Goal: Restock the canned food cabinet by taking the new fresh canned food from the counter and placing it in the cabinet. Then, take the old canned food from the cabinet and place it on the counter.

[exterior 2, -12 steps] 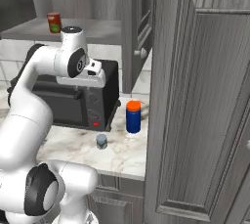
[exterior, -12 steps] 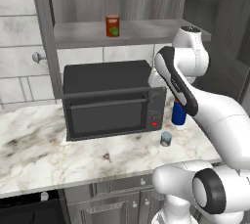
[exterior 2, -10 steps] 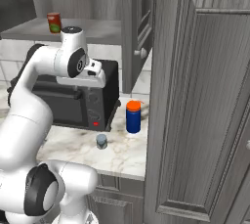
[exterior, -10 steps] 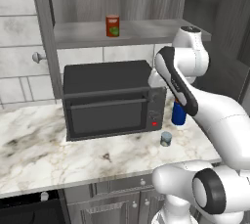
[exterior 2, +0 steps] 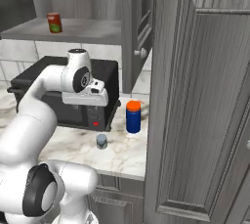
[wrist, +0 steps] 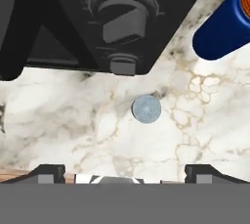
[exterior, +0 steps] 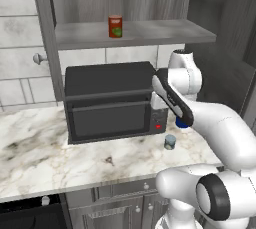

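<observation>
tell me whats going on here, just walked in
The robot arm hangs over the marble counter with its open gripper looking straight down on the small silvery can, not yet touching it. That can stands in front of the dark oven, near a blue bottle. The red can sits on the cabinet shelf.

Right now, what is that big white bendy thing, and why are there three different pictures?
It is a robot arm in a pretend kitchen. Two pictures come from cameras riding behind it, one on each side. The third looks down from its hand: the two dark tips at the bottom are its claw, open and holding nothing. Below it, on the white marble counter, stands a small silvery can, beside a dark grey oven and a blue bottle with an orange cap. Up on the grey cabinet shelf stands a small red can.
</observation>
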